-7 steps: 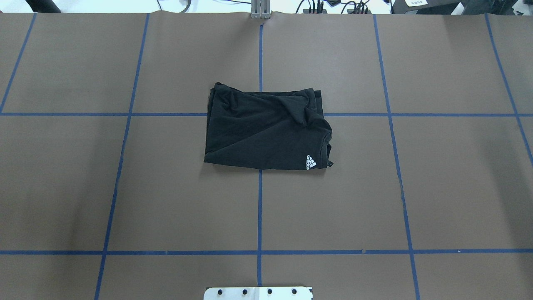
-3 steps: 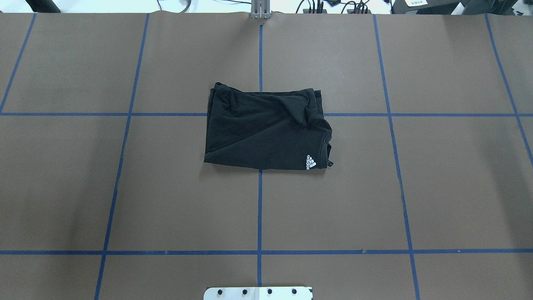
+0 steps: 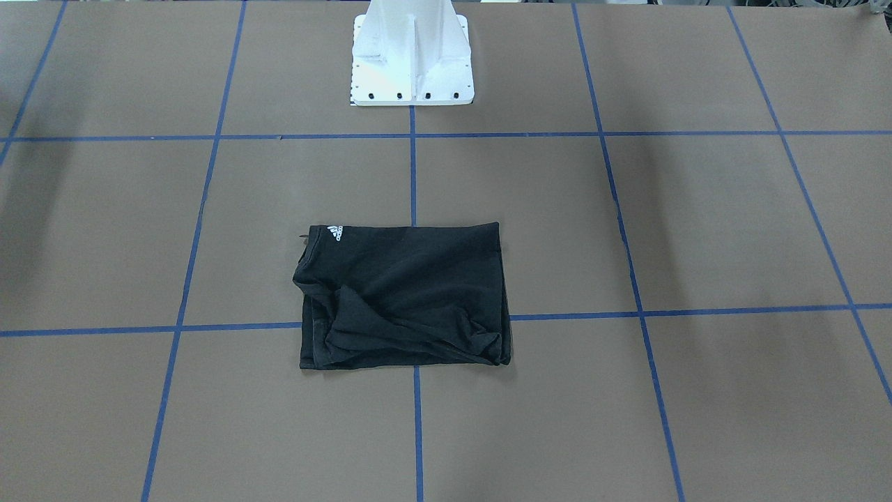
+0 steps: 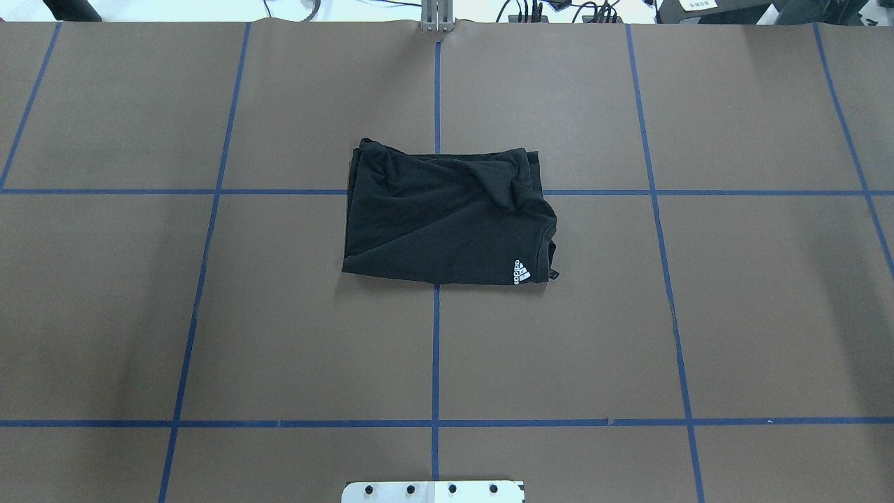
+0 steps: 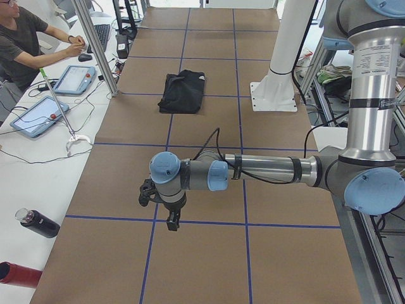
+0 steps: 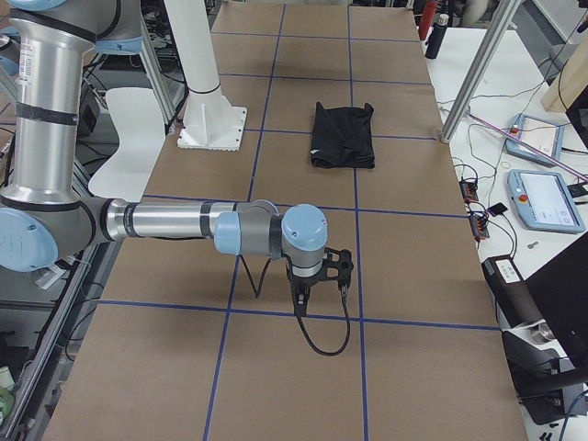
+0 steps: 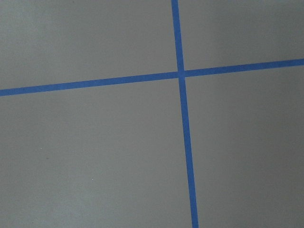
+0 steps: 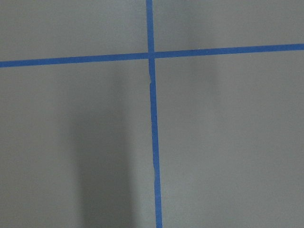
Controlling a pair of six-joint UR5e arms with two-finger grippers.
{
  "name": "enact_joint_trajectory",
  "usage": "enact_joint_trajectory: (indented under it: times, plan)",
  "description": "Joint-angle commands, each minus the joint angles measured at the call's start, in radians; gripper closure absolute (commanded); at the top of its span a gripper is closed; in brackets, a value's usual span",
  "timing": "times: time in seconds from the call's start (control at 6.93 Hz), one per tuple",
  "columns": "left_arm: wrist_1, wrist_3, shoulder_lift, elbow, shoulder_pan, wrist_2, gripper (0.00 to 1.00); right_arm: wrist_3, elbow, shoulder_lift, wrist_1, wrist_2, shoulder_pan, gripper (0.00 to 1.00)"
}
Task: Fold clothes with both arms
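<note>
We are judging the shirt (image 4: 447,216), lying folded in front of the pedestal (image 3: 412,63), nearly done, and are holding the left gripper (image 5: 172,221) and right gripper (image 6: 300,299) far out to the pedestal's sides, both wide open, so as not to disturb the rumpled edge.

Left gripper (image 5: 171,221), right gripper (image 6: 300,303) — pointing down.

table (image 4: 768,314): brown, blue tape grid (image 4: 436,349) | on it: folded black T-shirt (image 4: 433,223), white pedestal base (image 3: 412,56)

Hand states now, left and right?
Left hand: wide open, above the table.
Right hand: wide open, the same.
Neither holds the T-shirt.
</note>
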Motion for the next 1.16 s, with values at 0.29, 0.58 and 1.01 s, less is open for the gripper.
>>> enact_joint_trajectory:
  times: [0.29, 0.58, 1.01]
  plan:
    - [0.000, 0.000, -0.002, 0.001, 0.001, 0.000, 0.00, 0.002, -0.001, 0.000, -0.004, -0.016, -0.001, 0.00]
    - [0.000, 0.000, -0.002, 0.001, 0.001, 0.000, 0.00, 0.002, -0.001, 0.001, -0.006, -0.022, -0.001, 0.00]
    - [0.000, 0.000, -0.002, 0.001, 0.001, 0.000, 0.00, 0.002, -0.001, 0.001, -0.009, -0.024, -0.001, 0.00]
